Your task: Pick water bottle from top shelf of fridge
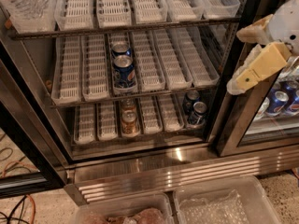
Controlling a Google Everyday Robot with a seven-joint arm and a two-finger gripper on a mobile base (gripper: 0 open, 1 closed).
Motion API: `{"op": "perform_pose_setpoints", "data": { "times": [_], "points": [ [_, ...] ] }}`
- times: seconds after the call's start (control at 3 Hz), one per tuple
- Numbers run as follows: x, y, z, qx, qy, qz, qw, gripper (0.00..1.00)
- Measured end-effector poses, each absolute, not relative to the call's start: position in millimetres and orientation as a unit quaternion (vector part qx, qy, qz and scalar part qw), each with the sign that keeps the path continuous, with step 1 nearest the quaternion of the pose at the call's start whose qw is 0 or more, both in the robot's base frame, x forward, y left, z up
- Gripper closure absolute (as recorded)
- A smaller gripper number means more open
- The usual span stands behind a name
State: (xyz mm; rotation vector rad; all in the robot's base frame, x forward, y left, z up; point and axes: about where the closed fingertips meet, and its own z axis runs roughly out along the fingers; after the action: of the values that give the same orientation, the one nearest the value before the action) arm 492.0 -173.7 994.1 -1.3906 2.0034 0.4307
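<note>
Gripper (238,59) in front of the fridge's (232,125) right door frame, fingers spread wide, holding nothing, bottle (25,3) far to its left and higher, clear ribbed plastic, reddish label band, in the top shelf's (140,28) leftmost lane

water bottle (22,3), far left on the top shelf (140,26): top edge is cropping it, so neck and cap are sitting out of view. Shelf's far end is running off the same edge. gripper (236,59) is hanging at the right, in front of the door frame (233,125); right edge is cutting off its wrist, and it's covering part of the Pepsi cans (279,101) behind the glass. Near bins (219,183) are getting clipped by the bottom edge, contents blurring into pinkish lumps. Dark cans (196,110): labels are coming out too small to read.
</note>
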Motion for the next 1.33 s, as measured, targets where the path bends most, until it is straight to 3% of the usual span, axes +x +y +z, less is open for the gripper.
{"op": "perform_pose_setpoints", "data": {
  "times": [0.67,1.33],
  "points": [
    [439.0,-76.4,1024.5,-0.581,0.668,0.171,0.432,0.0],
    [441.8,-63.1,1010.6,-0.568,0.668,0.179,0.447,0.0]
  ]
}}
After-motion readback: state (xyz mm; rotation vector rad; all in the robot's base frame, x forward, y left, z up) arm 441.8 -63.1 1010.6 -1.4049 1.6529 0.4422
